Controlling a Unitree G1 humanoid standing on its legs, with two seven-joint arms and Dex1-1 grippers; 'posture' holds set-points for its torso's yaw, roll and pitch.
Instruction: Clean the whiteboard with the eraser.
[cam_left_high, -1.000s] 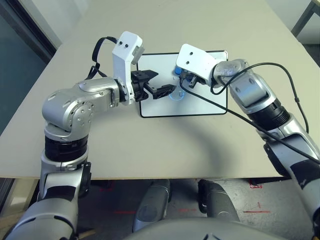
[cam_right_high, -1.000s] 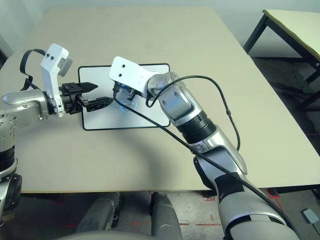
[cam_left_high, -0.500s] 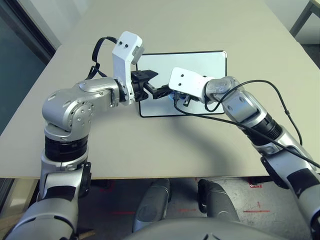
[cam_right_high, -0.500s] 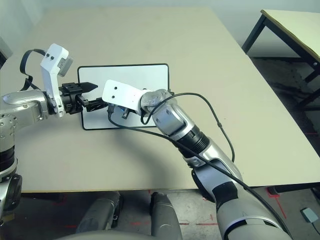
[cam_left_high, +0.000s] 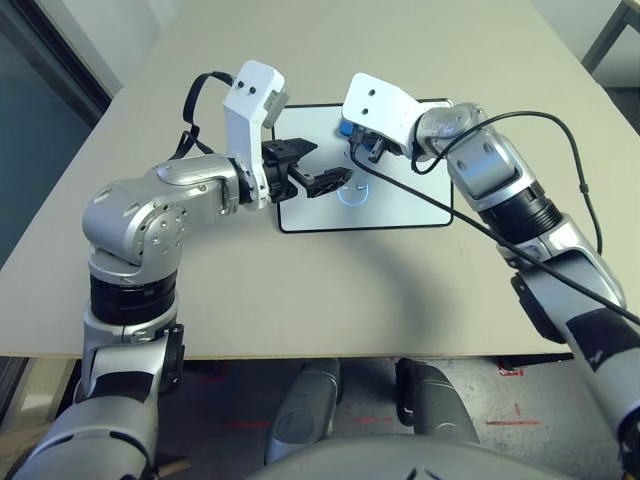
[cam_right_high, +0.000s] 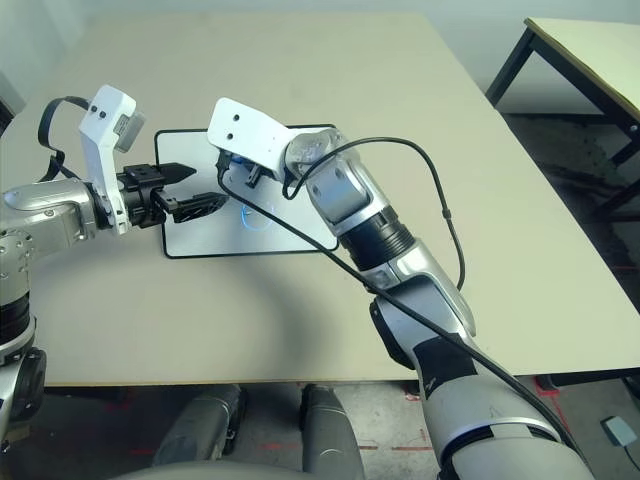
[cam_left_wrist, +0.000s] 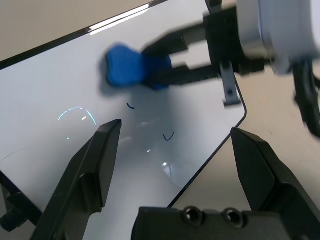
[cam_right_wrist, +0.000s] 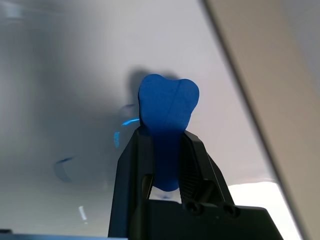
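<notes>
Step in hand: the wiping of the whiteboard (cam_left_high: 415, 211), judged to be partly done, since blue pen marks (cam_left_high: 353, 198) are left on its surface.
Right gripper: closed on the eraser (cam_right_wrist: 167, 100), which is pinched at its waist between the two black fingers of the right gripper (cam_right_wrist: 166, 137).
Left gripper: held over the robot's left part of the board, with its fingers spread and nothing between them; the left gripper (cam_left_wrist: 177, 127) is not being used for the wiping.
Eraser place: over the far half of the board, beyond the curved blue line, under the white plate (cam_left_high: 383, 107) of the right wrist; whether its underside is pressed to the surface cannot be told.
Eraser heading: one lobed end is pointed out past the fingertips, roughly toward the robot's left; the other end is set back between the fingers.
Long axis: laid along the right gripper's fingers rather than across them; the exact angle to the board's frame cannot be told.
Next move: the eraser is best brought nearer to the robot, onto the curved line, kept flat and rubbed with light, overlapping strokes; the small dark strokes (cam_left_wrist: 169, 137) should be covered as well.
Care needed: the left gripper is near the marks, so room should be left beside it; if the eraser is tilted, thin traces could be missed.
</notes>
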